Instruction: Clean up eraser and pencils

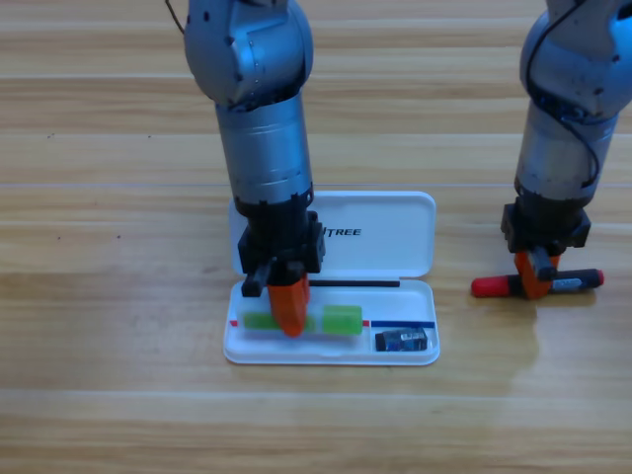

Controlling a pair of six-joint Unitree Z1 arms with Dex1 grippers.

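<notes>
A white case (395,259) lies open at the table's middle. In its front tray lies the light green bar (342,319), one of the pencils. My left gripper (289,310) points down at a slight slant on the bar's middle and is shut on it, hiding that part. The eraser (403,340), a small black block, sits in the tray's small right compartment. To the right of the case the marker (578,280), red cap to the left, lies across the table. My right gripper (535,276) is shut on its middle.
The case's lid (385,212) stands up behind the tray. Both grey arms come down from the top edge, the left one above the case and the right one above the marker. Bare wooden table (118,395) surrounds them.
</notes>
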